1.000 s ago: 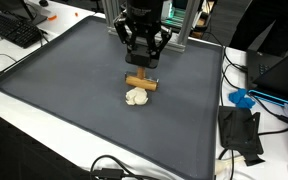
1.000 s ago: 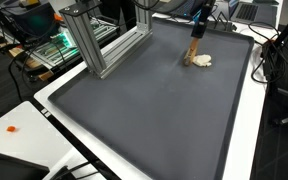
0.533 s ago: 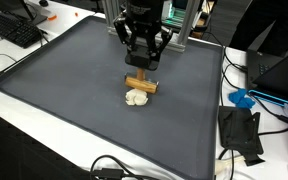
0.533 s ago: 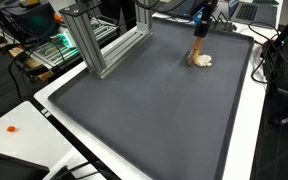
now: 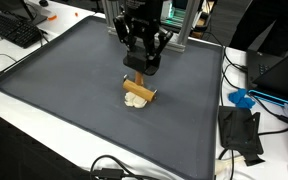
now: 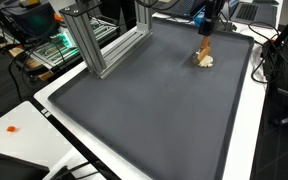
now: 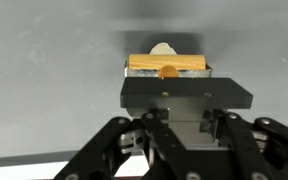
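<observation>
My gripper [image 5: 140, 70] hangs over the far middle of the grey mat [image 5: 64, 90], shut on the upright handle of a small wooden T-shaped tool [image 5: 139, 91]. The tool's crossbar is tilted and rests against a cream lumpy piece [image 5: 136, 100] that lies on the mat. In an exterior view the gripper [image 6: 204, 32] holds the wooden tool [image 6: 203, 48] straight above the cream piece [image 6: 205, 61]. In the wrist view the wooden crossbar [image 7: 144, 65] lies across just past the gripper [image 7: 168, 78], with the cream piece [image 7: 164, 48] peeking out behind it. The fingertips are hidden by the gripper's body.
An aluminium frame [image 6: 104, 45] stands at the mat's edge beside the robot's base. A keyboard [image 5: 14, 30] lies off one corner. A blue object [image 5: 242, 99], a black part [image 5: 242, 135] and cables [image 5: 119, 168] lie on the white table around the mat.
The gripper has shifted sideways a little and come lower with the tool. The crossbar has turned from level to tilted, and the cream piece has stayed in about the same place on the mat.
</observation>
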Action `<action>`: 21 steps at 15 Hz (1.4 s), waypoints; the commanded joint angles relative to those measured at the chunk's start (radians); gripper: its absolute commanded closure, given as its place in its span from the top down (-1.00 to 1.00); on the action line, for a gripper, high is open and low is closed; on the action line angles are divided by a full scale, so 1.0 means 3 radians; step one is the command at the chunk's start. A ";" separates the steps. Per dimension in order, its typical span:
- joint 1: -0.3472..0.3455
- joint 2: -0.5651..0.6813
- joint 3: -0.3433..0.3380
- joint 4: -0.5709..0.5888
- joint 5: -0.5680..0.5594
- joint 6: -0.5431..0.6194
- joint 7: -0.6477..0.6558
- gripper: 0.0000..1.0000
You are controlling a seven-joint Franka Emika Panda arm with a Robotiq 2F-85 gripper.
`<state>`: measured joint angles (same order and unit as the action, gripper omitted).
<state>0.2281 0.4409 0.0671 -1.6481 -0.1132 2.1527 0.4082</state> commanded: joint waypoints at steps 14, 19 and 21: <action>0.0133 0.0116 -0.0149 0.0051 0.0128 -0.0102 0.1329 -0.57; 0.0135 0.0154 -0.0107 0.0099 0.0178 -0.0306 0.1324 -0.57; 0.0136 0.0166 -0.0086 0.0099 0.0195 -0.0351 0.1312 -0.57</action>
<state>0.2710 0.4635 0.0295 -1.6088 -0.0796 2.0956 0.8006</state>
